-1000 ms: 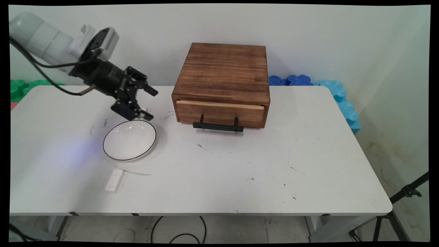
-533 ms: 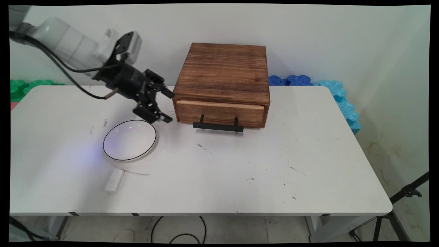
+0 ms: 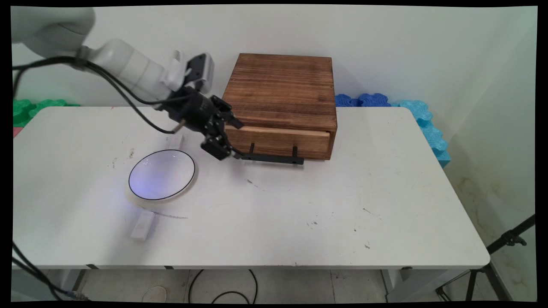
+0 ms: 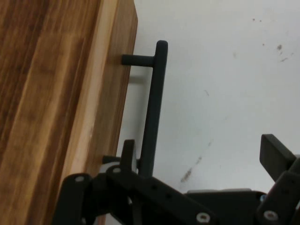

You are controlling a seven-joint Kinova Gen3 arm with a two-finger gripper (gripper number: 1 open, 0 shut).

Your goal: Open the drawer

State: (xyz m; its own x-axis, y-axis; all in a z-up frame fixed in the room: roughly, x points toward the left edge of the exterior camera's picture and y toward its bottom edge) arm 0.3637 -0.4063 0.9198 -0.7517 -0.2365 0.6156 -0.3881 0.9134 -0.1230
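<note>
Now gripper (image 3: 234, 140) open at drawer handle (image 3: 272, 158) end; bowl (image 3: 162, 174), white block (image 3: 143, 225) nearby.

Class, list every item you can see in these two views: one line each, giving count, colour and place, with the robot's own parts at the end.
Wooden drawer box: one, brown, at the table's far edge, centre.
Drawer handle: one, black bar, on the drawer front, over the table.
Bowl: one, white with a dark rim, left of the box.
Small white block: one, in front of the bowl.
Second small white block: one, behind the bowl, beside the arm.
Foam mats: blue at the table's far right, green at the far left.
Tripod: one, black, lower right on the floor.
Table: one, white.
Cable: black, on the floor under the table.
Arm: white, from the upper left.
Gripper: black, jaws open at the handle's left end.
</note>
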